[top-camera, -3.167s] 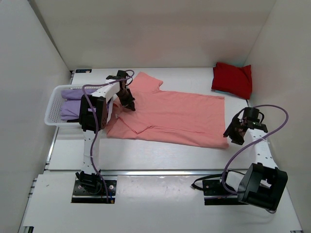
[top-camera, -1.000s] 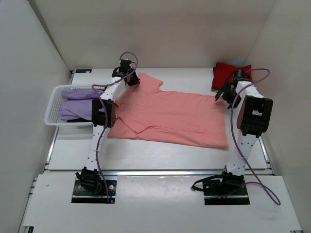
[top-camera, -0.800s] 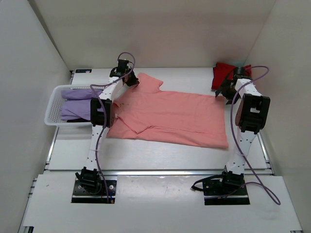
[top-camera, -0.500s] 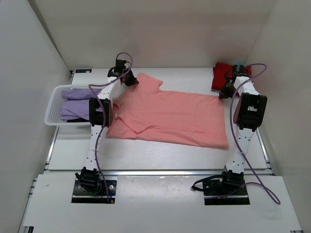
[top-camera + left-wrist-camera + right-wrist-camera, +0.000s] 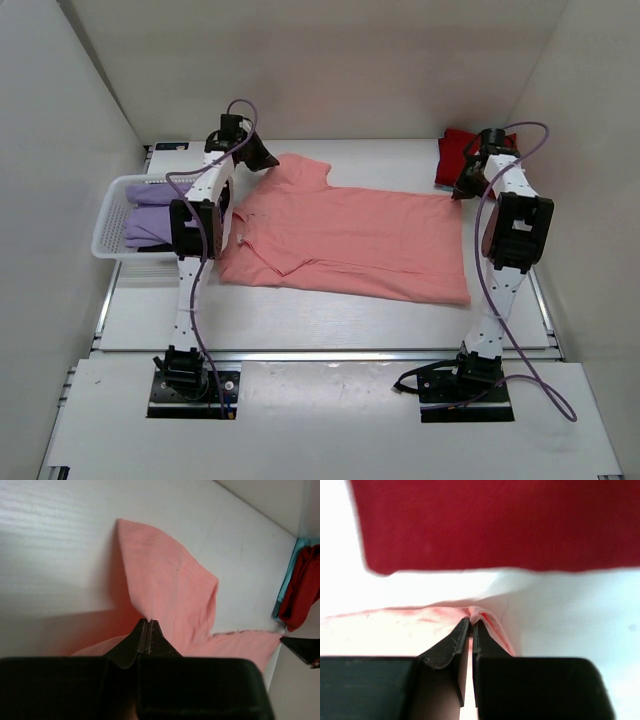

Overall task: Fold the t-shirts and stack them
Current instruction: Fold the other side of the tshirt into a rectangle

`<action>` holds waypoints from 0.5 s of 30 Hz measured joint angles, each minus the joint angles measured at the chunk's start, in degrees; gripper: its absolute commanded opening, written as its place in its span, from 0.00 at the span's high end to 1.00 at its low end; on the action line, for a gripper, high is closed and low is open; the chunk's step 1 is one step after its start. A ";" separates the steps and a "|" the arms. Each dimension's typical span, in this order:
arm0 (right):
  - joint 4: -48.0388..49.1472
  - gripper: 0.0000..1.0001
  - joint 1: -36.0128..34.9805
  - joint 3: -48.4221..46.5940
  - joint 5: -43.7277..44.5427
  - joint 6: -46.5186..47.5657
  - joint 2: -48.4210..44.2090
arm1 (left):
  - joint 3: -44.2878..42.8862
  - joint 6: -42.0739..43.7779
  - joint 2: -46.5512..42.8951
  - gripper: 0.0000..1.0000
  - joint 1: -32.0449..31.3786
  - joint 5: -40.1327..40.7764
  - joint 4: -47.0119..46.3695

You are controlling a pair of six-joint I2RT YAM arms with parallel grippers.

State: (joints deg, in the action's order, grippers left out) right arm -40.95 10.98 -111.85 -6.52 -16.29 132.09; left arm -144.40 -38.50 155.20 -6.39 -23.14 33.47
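Salmon-pink short-sleeved cloth t-shirt (image 5: 350, 240) lies spread flat on the white table (image 5: 300, 320); left gripper (image 5: 148, 623) pinched tight on its edge by the sleeve; right gripper (image 5: 471, 624) clamped on its far corner, just beside the folded red t-shirt (image 5: 495, 520).

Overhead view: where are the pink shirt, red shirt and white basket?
salmon-pink t-shirt (image 5: 360, 240), top external view, middle of its body.
red t-shirt (image 5: 450, 160), top external view, its left part.
white basket (image 5: 130, 252), top external view, its near wall.

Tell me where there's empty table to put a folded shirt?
Widest bare table: the near strip between the salmon-pink shirt and the table's near edge. Also the far strip between that shirt and the back wall. Crowded: by the basket and the red shirt.
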 measured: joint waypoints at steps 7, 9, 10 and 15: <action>0.79 1.00 0.33 10.91 -1.86 2.14 -14.08 | 10.47 5.64 -13.53 1.00 -0.74 0.96 7.17; 1.51 1.00 0.63 15.82 -2.67 2.64 -18.86 | 17.05 6.67 -19.85 1.00 -1.14 1.29 8.09; 2.03 1.00 0.79 18.49 -3.26 2.97 -21.14 | 20.37 7.08 -22.93 1.00 -1.25 1.42 8.35; 4.63 1.00 1.84 31.61 -5.86 3.89 -28.48 | 31.98 8.68 -32.65 1.00 -1.29 1.62 10.49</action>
State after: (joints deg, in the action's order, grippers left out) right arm -36.32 12.82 -80.25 -12.38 -12.40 103.61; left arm -112.42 -29.82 122.54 -7.68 -21.52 43.97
